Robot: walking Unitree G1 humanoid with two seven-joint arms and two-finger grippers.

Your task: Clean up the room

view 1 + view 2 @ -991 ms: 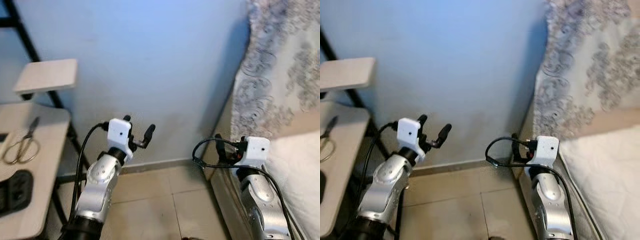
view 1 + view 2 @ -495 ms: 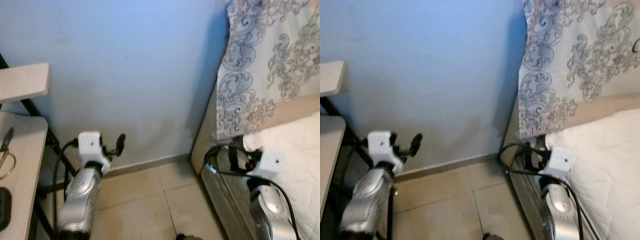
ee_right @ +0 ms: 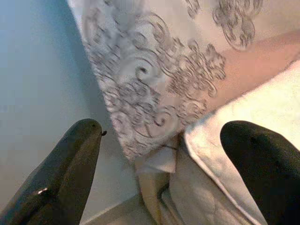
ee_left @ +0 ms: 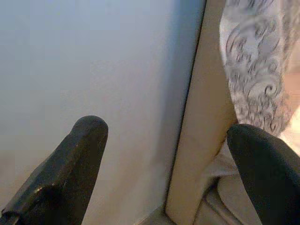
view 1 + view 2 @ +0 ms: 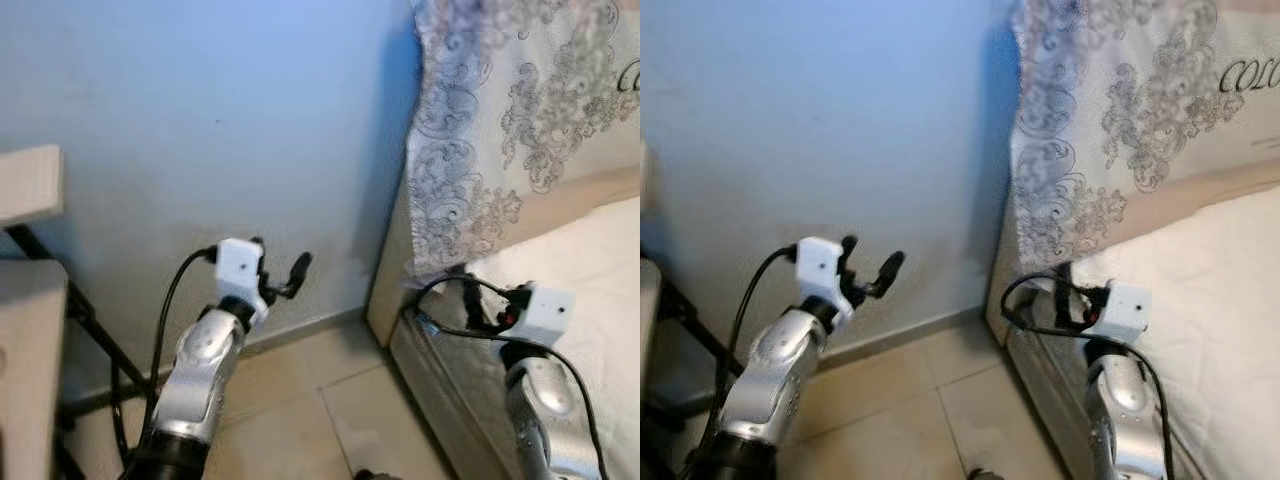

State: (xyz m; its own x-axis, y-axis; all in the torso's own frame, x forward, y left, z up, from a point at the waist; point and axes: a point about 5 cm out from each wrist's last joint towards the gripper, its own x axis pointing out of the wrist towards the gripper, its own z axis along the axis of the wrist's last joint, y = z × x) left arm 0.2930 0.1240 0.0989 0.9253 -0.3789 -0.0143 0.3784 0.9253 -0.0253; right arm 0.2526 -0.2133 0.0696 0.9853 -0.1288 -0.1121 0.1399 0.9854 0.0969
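My left gripper (image 5: 279,268) is raised in front of the pale blue wall (image 5: 200,120), above the tiled floor. In the left wrist view it (image 4: 168,164) is open, with nothing between its black fingers (image 4: 70,168). My right gripper (image 5: 478,303) hovers by the corner of a bed, at the edge of the white mattress (image 5: 590,250). The right wrist view has it (image 3: 164,173) open and empty, facing a grey-patterned cloth (image 3: 150,89) that hangs down over the bed's end.
The patterned cloth (image 5: 500,120) drapes over a beige bed board (image 5: 385,290) standing against the wall. A light desk (image 5: 25,340) on a black frame and a small shelf (image 5: 25,185) stand at the far left. Beige floor tiles (image 5: 330,400) lie between the desk and the bed.
The camera has swung to the right: the desk with its scissors slid out at the left and more of the bed came in. Both grippers stay open and empty.
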